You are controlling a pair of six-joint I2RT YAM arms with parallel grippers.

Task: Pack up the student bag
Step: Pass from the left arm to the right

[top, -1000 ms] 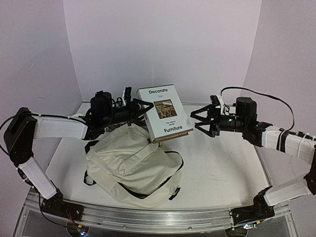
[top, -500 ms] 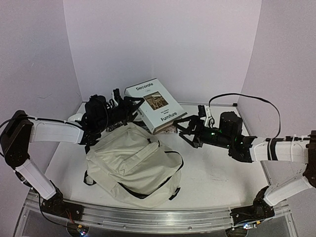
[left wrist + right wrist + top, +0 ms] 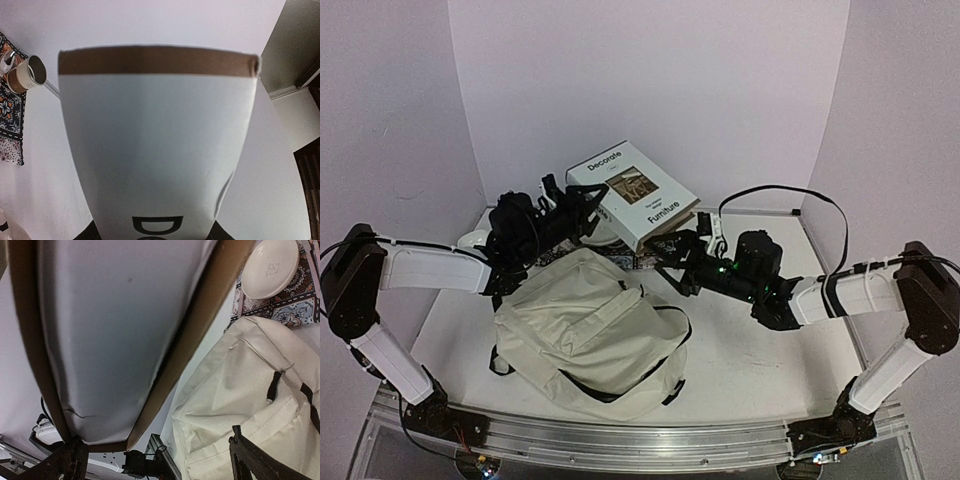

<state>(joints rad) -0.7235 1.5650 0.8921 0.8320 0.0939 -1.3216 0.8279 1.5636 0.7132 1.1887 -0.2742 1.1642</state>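
Left tool [image 3: 582, 207] was clamped on the 9 o'clock edge of the book [image 3: 632, 195], holding it tilted in the air over the back of the desk [image 3: 760, 345] with the "Decorate Furniture" cover facing up. Right tool [image 3: 672, 262] had its jaws spread wide and gripped nothing. It sat just under the book's 5 o'clock corner. From where I stood I could not tell whether a finger was already touching the cover.

At 6 o'clock of the book, the student bag [image 3: 590, 335] lay slumped flat on the desk with its black straps trailing at its sides. I could not make out whether its main zip was open.

To my eye, the step was getting a second hold on the book before it went down to the bag. A thick hardback pinched by one edge looked likely to sag and twist, so the right tool would have done well to take the free corner squarely, well onto the cover, and close firmly before the left tool eased off. Moving both together with the book kept level seemed the safe way.

A soft bag gives no firm mouth to aim at, so one tool would probably have had to lift the fabric while the other slid the book in, narrow edge first. A bowl [image 3: 270, 267] on a patterned mat [image 3: 300, 305] sat at the bag's 11 o'clock, and a mug [image 3: 27, 74] stood near them, so the descent needed to stay on the 6 o'clock side.
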